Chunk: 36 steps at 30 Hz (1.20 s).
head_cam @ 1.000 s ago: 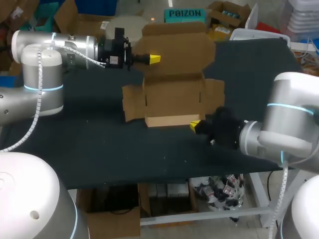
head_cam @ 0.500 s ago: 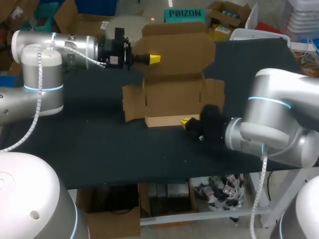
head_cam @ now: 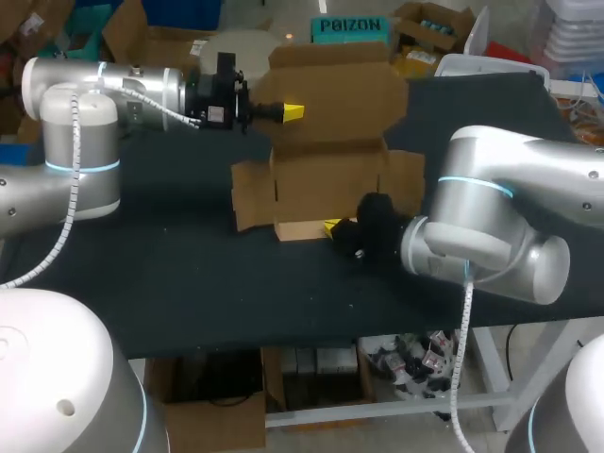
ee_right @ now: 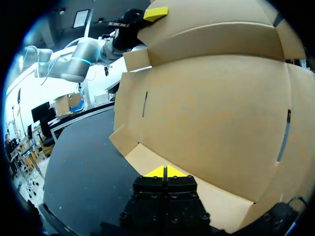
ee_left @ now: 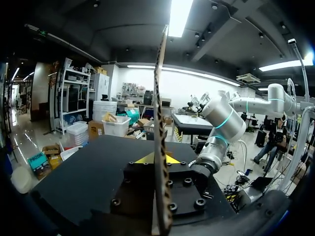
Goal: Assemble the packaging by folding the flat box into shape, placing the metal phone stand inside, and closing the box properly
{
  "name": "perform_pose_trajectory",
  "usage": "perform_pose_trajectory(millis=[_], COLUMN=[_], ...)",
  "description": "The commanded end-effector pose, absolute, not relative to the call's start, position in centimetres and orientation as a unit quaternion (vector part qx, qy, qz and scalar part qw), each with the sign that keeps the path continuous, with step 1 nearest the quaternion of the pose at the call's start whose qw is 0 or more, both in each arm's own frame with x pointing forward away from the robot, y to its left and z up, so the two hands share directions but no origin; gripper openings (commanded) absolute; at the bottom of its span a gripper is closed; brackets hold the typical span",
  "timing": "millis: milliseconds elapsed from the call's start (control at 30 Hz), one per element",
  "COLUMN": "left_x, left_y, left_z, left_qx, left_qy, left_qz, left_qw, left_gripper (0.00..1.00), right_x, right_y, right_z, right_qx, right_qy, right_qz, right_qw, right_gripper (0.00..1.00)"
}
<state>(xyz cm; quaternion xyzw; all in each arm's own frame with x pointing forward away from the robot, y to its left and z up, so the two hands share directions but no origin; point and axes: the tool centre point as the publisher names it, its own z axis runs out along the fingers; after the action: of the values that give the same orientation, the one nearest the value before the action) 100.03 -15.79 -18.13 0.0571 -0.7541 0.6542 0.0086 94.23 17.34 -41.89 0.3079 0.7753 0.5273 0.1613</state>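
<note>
- head view: brown die-cut cardboard box [head_cam: 326, 179] on the matte black table [head_cam: 170, 274], around the middle and toward the far side, only partly folded, with the back wall upright and short side flaps [head_cam: 247, 196] spread out at either end.
- tall upper panel [head_cam: 330, 90] of the box rising above the back wall; pale front flap [head_cam: 300, 229] lying flat on the table at the near foot of the box.
- left gripper [head_cam: 291, 112] held level, high above the table, arm in from the left side, yellow tip over the left part of the upper panel.
- left wrist view: cardboard seen edge-on, running straight up between the gripper's fingers; pressed from both sides, so clamped on the upper panel with only the thickness of the sheet between them.
- right gripper [head_cam: 332, 227] low at the table, arm in from the right side, tips near the middle of the pale front flap, just in front of the box.
- right wrist view: the two yellow fingertips [ee_right: 157, 173] drawn fully together, nothing held between them, over the near edge of the pale front flap, with the broad brown wall directly ahead; cannot tell whether touching the flap or just above it.
- same view: yellow tip of the left gripper [ee_right: 156, 13] at the top of the box, well apart from the right gripper.
</note>
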Motion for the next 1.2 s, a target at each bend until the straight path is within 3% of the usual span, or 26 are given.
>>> perform_pose_trajectory(millis=[33,1200], left_x=[100.1,100.1], left_y=[-15.8,-15.8], left_z=[-18.3,-18.3], left_qx=[0.055,0.055], left_qy=[-0.754,-0.754], left_qz=[0.655,0.655], left_qw=[0.010,0.010], left_gripper=[0.00,0.00], right_x=[95.5,94.3], right_y=[18.9,17.4], right_z=[-43.0,-44.1], right_qx=[0.313,0.335], right_qy=[0.774,0.766], right_qz=[0.526,0.525], right_qw=[0.165,0.159], right_gripper=[0.00,0.00])
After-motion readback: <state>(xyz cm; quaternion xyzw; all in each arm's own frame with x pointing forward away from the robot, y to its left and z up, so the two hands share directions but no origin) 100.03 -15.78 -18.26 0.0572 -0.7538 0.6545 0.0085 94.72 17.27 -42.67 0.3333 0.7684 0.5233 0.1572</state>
